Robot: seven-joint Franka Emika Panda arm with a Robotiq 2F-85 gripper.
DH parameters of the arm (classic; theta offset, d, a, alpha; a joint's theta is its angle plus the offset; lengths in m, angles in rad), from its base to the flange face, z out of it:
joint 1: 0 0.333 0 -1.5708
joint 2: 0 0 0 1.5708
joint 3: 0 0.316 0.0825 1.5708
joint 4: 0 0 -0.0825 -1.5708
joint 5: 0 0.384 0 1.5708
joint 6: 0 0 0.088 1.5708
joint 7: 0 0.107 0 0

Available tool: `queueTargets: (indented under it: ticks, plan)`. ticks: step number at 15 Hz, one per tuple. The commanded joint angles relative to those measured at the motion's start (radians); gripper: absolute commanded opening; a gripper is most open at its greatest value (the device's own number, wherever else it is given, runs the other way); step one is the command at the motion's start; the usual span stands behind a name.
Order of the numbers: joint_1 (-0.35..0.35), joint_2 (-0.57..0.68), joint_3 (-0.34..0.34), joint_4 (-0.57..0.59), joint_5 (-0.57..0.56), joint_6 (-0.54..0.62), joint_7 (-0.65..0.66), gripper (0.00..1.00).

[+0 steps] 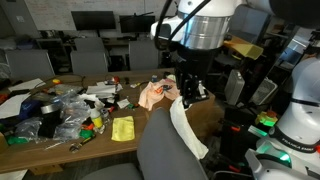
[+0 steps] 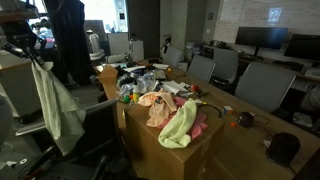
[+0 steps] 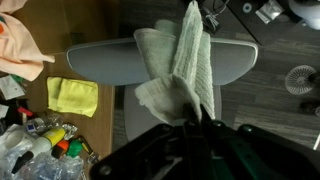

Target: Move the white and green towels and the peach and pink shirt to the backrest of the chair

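The gripper [image 3: 188,122], jaws pinched on a bunched end of the white towel [image 3: 186,60], holds the ribbed cloth across the middle of the grey chair backrest [image 3: 100,62], with a yellow square cloth [image 3: 73,96] on the wooden table [image 3: 80,22] just left of that backrest, a peach shirt [image 3: 18,45] beyond its upper left, and plastic clutter [image 3: 35,148] to its lower left.

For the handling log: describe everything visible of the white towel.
The white towel is a large cream-white cloth with a ribbed, terry-like weave. It hangs bunched in long vertical folds, with one end pinched in the shut end effector. In an exterior view its lower part trails over the top edge of the grey chair backrest and appears to rest on it.
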Motion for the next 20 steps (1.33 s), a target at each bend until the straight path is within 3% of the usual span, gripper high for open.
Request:
queueTargets:
  ticks: [1,11,16,20]
  plan:
    - [-0.008,0.089,-0.020,0.076,0.102,0.026,0.091,0.01]
    - [-0.042,-0.005,-0.049,-0.103,0.216,0.477,0.253,0.01]
    - [-0.075,-0.025,-0.014,-0.203,0.161,0.770,0.392,0.01]
    - [-0.196,-0.040,0.078,-0.274,0.046,0.997,0.525,0.01]
